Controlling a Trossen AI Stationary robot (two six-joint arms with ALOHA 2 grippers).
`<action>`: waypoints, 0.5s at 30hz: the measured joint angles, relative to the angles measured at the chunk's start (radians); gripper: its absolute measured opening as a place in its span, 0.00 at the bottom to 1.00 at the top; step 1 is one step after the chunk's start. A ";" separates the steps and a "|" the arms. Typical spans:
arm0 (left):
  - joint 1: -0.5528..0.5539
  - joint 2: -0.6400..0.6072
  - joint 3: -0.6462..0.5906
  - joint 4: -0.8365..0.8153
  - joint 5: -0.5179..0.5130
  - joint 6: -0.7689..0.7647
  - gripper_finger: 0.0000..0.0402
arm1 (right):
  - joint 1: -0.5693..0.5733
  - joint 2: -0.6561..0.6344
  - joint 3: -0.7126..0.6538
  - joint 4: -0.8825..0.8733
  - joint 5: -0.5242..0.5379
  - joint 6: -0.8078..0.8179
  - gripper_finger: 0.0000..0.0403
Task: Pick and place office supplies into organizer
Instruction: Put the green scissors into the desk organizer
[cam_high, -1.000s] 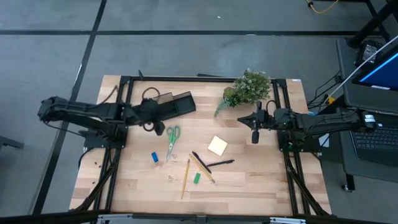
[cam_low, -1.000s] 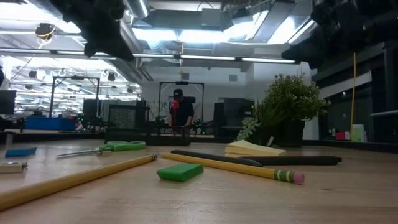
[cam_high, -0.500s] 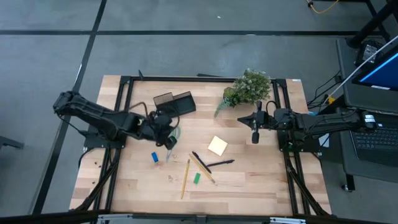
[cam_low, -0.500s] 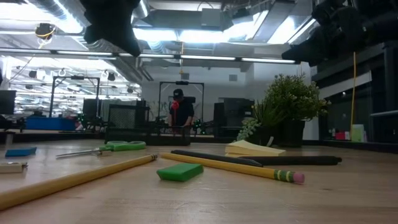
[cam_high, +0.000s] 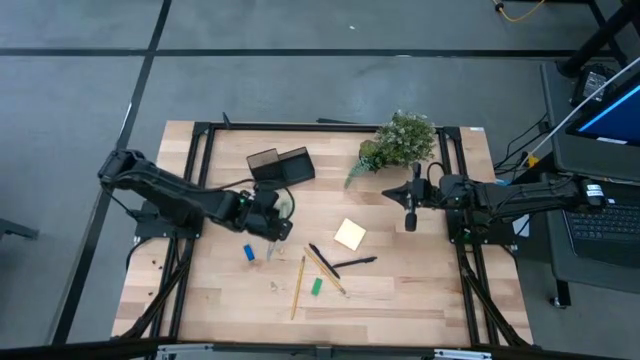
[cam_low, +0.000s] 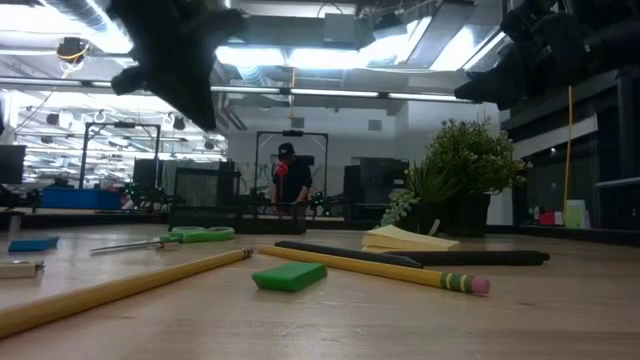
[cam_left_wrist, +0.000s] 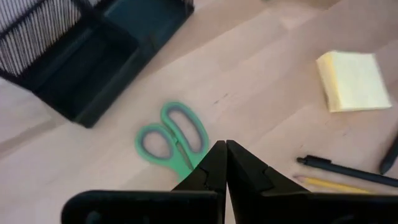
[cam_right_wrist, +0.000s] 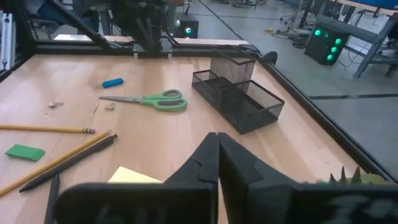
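Scissors (cam_left_wrist: 174, 138), green-handled, lie flat on the table (cam_high: 400, 290) just under the left gripper (cam_left_wrist: 225, 149), whose fingers are pressed together, holding nothing. Black mesh organizer (cam_left_wrist: 81, 56) sits just beyond. Right gripper (cam_high: 409, 218) closed, empty, beside the plant (cam_high: 400, 140). No legible labels.

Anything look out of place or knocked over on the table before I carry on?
Nothing stands out. The organizer sits upright and empty; scissors, sticky-note pad, pencils and pens lie flat, loosely scattered, unspilled. The plant stands upright at the far edge.
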 joint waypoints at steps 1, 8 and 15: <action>0.013 0.003 0.000 0.001 0.011 0.002 0.01 | 0.000 0.000 0.000 -0.007 0.000 0.003 0.02; 0.080 0.001 0.000 0.002 0.026 0.035 0.03 | 0.000 0.000 0.000 -0.050 0.000 0.001 0.02; 0.130 0.001 0.000 0.002 0.089 0.011 0.16 | 0.000 0.000 0.000 -0.050 0.000 0.002 0.02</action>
